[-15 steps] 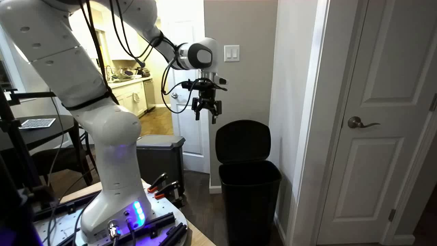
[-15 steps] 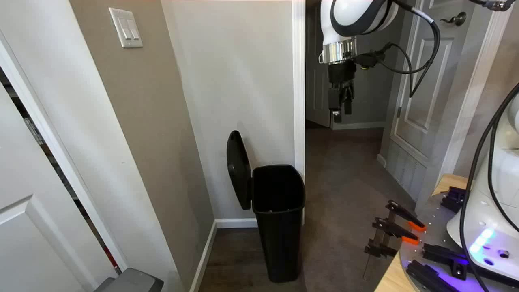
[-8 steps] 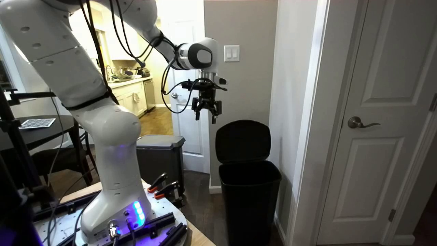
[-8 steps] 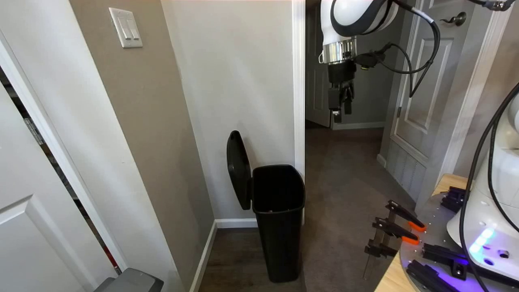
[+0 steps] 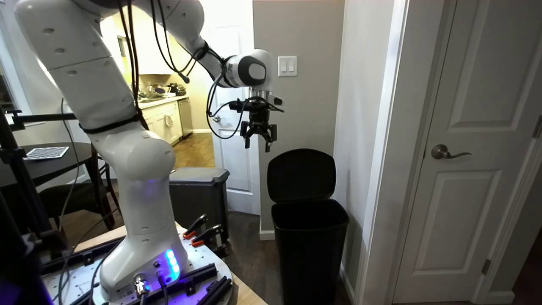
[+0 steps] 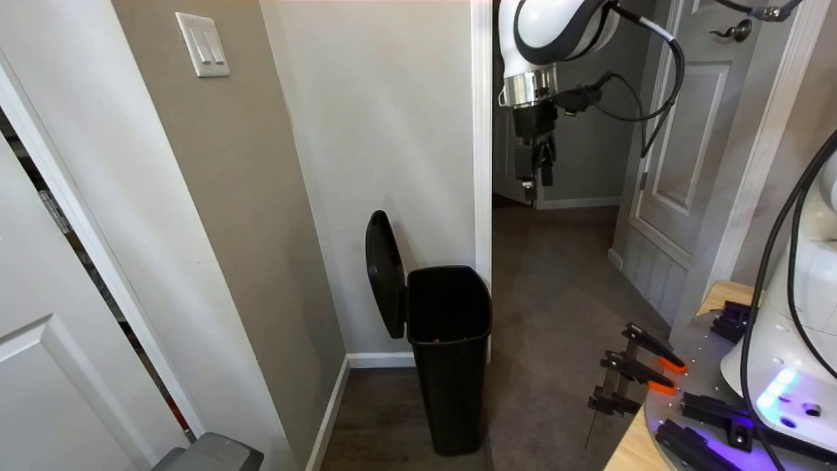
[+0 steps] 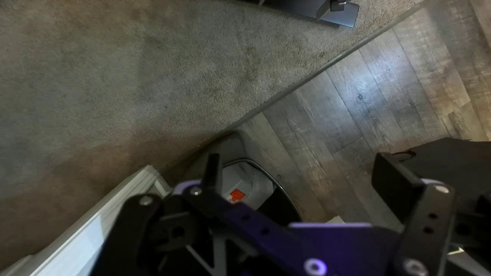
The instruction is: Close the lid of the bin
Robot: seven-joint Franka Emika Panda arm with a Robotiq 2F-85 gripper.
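Observation:
The bin is a tall black can on the floor, seen in both exterior views [image 5: 311, 258] [image 6: 451, 399]. Its black lid [image 5: 301, 175] stands open, nearly upright on the rim's hinge side; it also shows in an exterior view [image 6: 384, 275] leaning slightly back from the opening. My gripper [image 5: 257, 144] is open and empty, fingers pointing down, above the lid's height and apart from lid and bin. It also shows in an exterior view [image 6: 537, 183]. In the wrist view both fingers [image 7: 297, 178] are spread, with part of the bin's rim [image 7: 282, 189] below; the lid is hidden there.
A grey wall [image 6: 261, 196] and a pale wall [image 6: 392, 131] meet in the corner behind the bin. A second dark bin with a grey top [image 5: 199, 203] stands by the robot's table. Orange-tipped clamps [image 6: 637, 369] stick out from the table edge. Cables [image 5: 211, 101] loop from the wrist.
In the last half second my arm and gripper have shifted a little toward the bin, with the fingers still spread. The bin and its open lid have not moved.

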